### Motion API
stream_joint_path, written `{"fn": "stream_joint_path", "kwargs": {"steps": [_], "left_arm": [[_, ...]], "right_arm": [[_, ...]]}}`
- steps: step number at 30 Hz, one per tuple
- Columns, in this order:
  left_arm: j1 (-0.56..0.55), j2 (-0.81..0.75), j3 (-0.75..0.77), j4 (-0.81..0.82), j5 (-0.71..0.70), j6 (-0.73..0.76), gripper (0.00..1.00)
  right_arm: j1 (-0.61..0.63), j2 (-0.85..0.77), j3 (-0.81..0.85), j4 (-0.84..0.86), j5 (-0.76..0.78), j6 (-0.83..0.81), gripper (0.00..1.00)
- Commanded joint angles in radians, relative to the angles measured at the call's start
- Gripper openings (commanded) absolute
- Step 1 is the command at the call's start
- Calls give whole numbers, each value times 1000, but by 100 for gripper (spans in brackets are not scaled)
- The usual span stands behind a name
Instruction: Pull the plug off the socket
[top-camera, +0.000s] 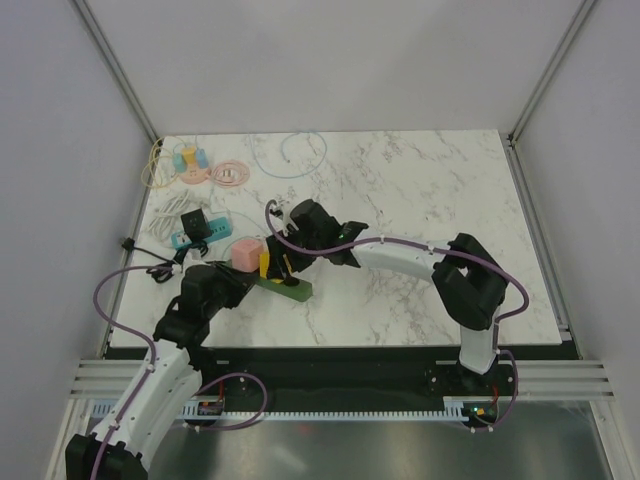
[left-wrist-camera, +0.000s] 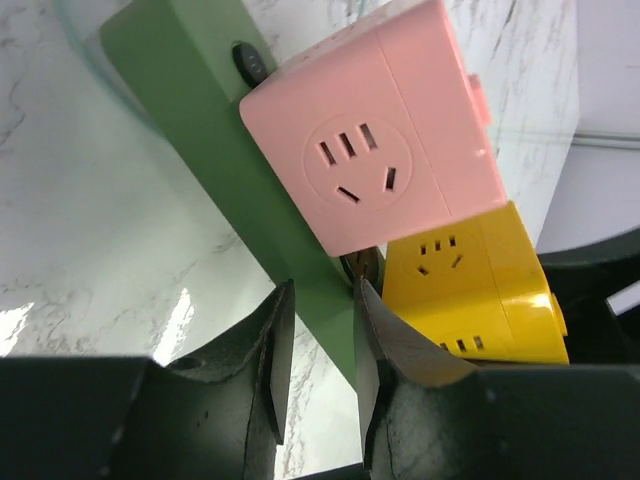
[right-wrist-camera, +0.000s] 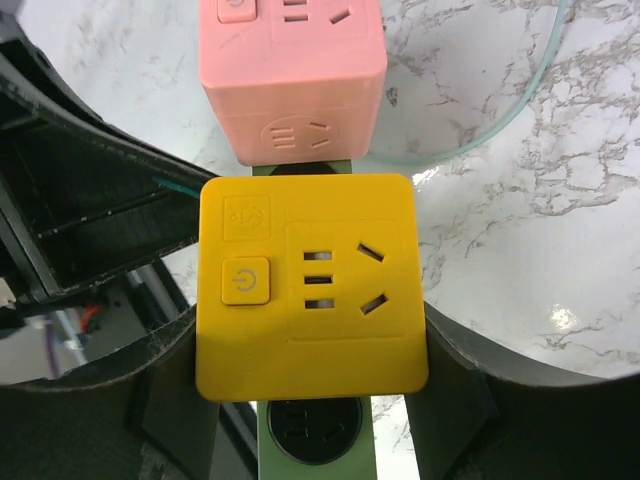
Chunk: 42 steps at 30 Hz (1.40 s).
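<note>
Gripping the yellow plastic cube plug (right-wrist-camera: 310, 290) at frame centre, the right pincer (right-wrist-camera: 310, 340) hugged both its sides; the left pincer (left-wrist-camera: 322, 330) straddled the green plastic socket strip (left-wrist-camera: 190, 90), contact unclear.

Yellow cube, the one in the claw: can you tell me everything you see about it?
The yellow cube is smooth, shiny plastic with rounded corners. Its top face has a square power button, a small square logo and socket holes; a side face has sockets too. It sits upright, plugged into the green strip, close beside the pink cube with a thin gap. The right claw squeezes it from both sides.
</note>
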Motion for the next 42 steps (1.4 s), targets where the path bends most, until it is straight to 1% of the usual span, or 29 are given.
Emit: {"fn": "stream_joint_path", "kwargs": {"steps": [1,5,7,8,9,11,12,13,14,15,17,18,19,21,22,25,29,34,37,42], "left_arm": [[-5,2,-28,-156,-22,87,2],[-5,-7,-25,-154,-2,92,2],[-5,-29,-16,-153,27,104,2],[-5,-50,-6,-153,42,112,2],[-5,-103,-1,-156,62,113,2],[-5,-173,14,-176,62,92,2],[-5,-238,19,-202,59,81,12],[-5,-263,24,-211,58,57,21],[-5,-303,25,-220,58,46,40],[-5,-314,27,-222,56,38,48],[-5,-316,37,-222,58,26,60],[-5,-308,41,-220,58,26,69],[-3,-279,47,-211,56,29,73],[-5,-242,47,-191,73,37,76],[-5,-201,44,-170,81,37,76],[-5,-146,19,-90,127,25,77],[-5,-130,5,-17,153,20,78],[-5,-173,19,-42,150,29,76],[-5,-231,2,-58,125,6,79],[-5,-185,4,-55,96,-15,80]], "right_arm": [[-135,-24,128,162,-38,157,0],[-132,-7,145,162,-87,175,0],[-124,-17,111,162,-83,157,0],[-123,-24,90,160,-78,153,0],[-123,-34,42,204,-78,151,0],[-123,-62,-2,228,-72,143,0],[-124,-73,-42,248,-72,142,0],[-124,-91,-59,255,-81,139,0],[-124,-99,-93,275,-84,137,0],[-124,-108,-108,288,-92,137,0],[-123,-134,-156,323,-106,143,0],[-124,-142,-167,331,-110,143,0],[-124,-155,-180,343,-121,148,0],[-124,-166,-214,381,-129,169,0],[-124,-174,-223,393,-135,178,0],[-123,-183,-251,432,-150,206,0],[-114,-179,-260,452,-159,215,0],[-109,-175,-273,452,-161,212,0],[-103,-182,-279,455,-164,212,0],[-80,-200,-286,453,-164,215,0]]}}
